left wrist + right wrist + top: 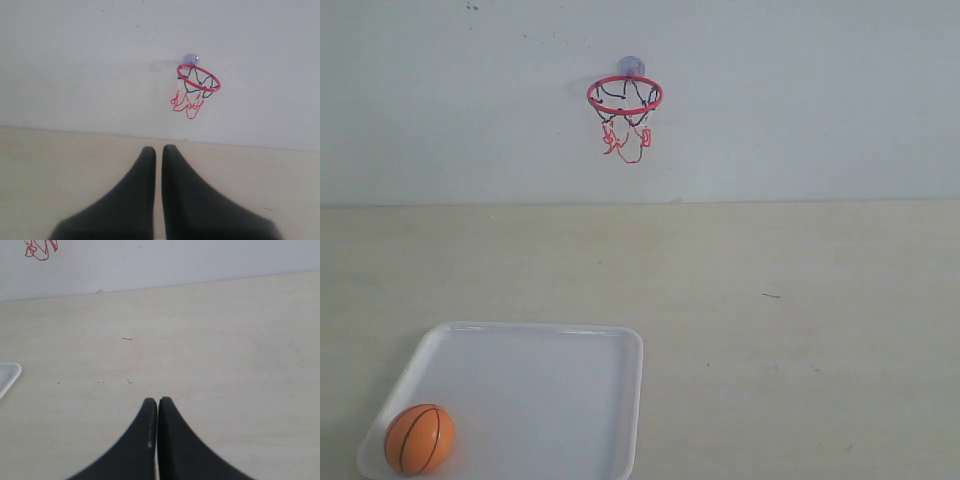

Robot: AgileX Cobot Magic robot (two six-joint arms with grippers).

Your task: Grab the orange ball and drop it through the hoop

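Note:
The orange ball (420,438) with black seams lies in the near left corner of a white tray (610,340). The hoop (625,96), a red ring with dark-and-red net under a round suction cup, hangs on the back wall; it also shows in the left wrist view as the hoop (198,78), and only a bit of its net (40,249) in the right wrist view. My left gripper (158,149) is shut and holds nothing, above bare table. My right gripper (158,401) is shut and holds nothing too. Neither arm shows in the exterior view.
The pale wooden table (800,330) meets a white wall (820,100) at the back. A corner of the tray (9,374) shows in the right wrist view. A small dark mark (772,296) lies on the table's right half.

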